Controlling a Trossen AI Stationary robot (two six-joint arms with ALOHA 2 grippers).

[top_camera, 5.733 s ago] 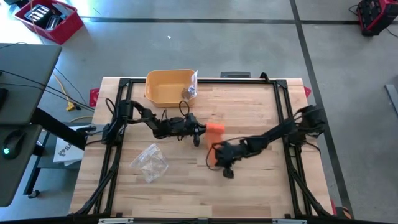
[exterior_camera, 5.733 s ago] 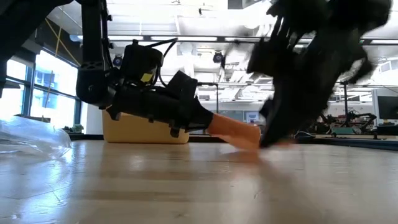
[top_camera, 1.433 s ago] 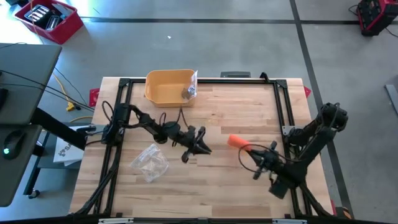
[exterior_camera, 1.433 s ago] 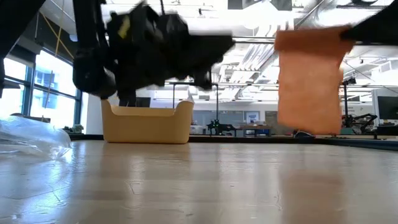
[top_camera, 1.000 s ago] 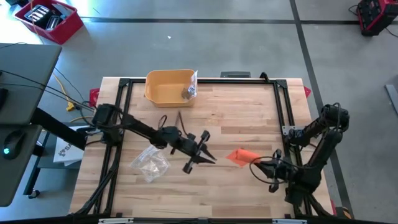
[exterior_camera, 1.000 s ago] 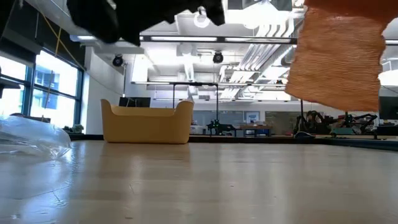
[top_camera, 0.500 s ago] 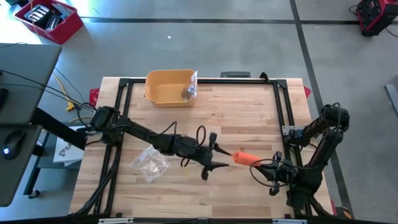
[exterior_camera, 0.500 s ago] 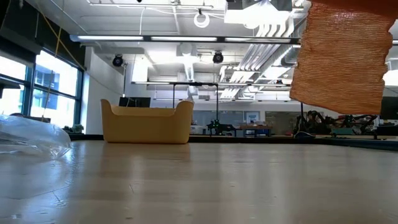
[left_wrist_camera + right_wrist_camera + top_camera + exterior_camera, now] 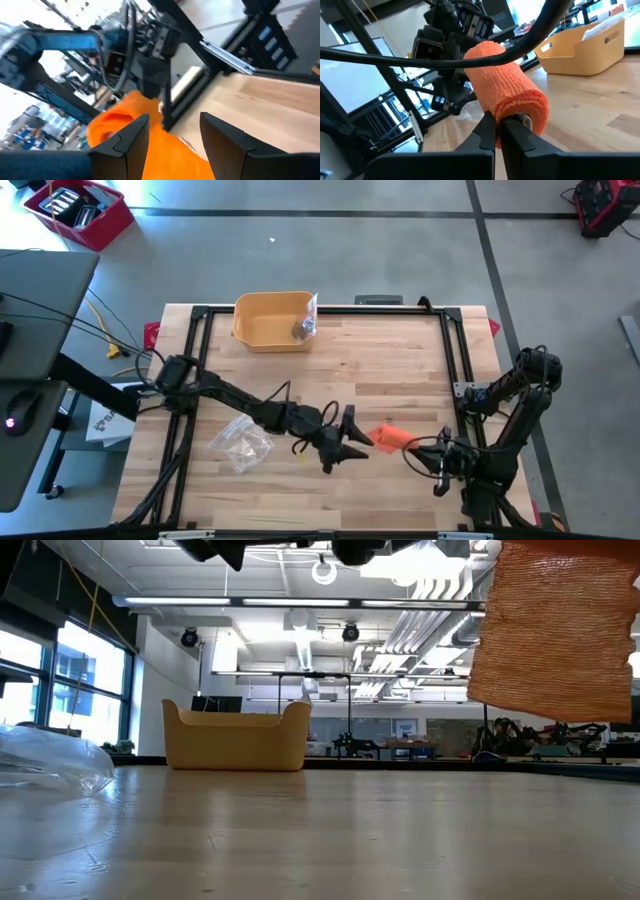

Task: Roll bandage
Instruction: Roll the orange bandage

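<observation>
The orange bandage (image 9: pixel 390 437) is a loose roll held above the table at the near right, with my right gripper (image 9: pixel 497 131) shut on it. In the low view the bandage (image 9: pixel 550 630) hangs high, clear of the wood. My left gripper (image 9: pixel 360 448) reaches across from the left and stands open, its fingertips just short of the roll's free end. In the left wrist view the bandage (image 9: pixel 125 127) shows beyond and between the two fingers (image 9: pixel 127 142). My right gripper pinches the wall of the roll at its near end (image 9: pixel 512 114) between its two shut fingers, coming level from the table's right side. The roll sticks out ahead of the fingers toward the left arm, lifted clear of the table. Whether my left gripper touches the bandage I cannot tell.
A yellow bin (image 9: pixel 272 320) with a small packet in it stands at the far edge. A crumpled clear plastic bag (image 9: pixel 242 442) lies at the near left. Black frame rails (image 9: pixel 455 350) run along the table's sides.
My left gripper has moved toward the table's right and near edges, closing in on the bandage. The bandage has been lifted off the table in my right gripper and has turned to point at the left gripper.
</observation>
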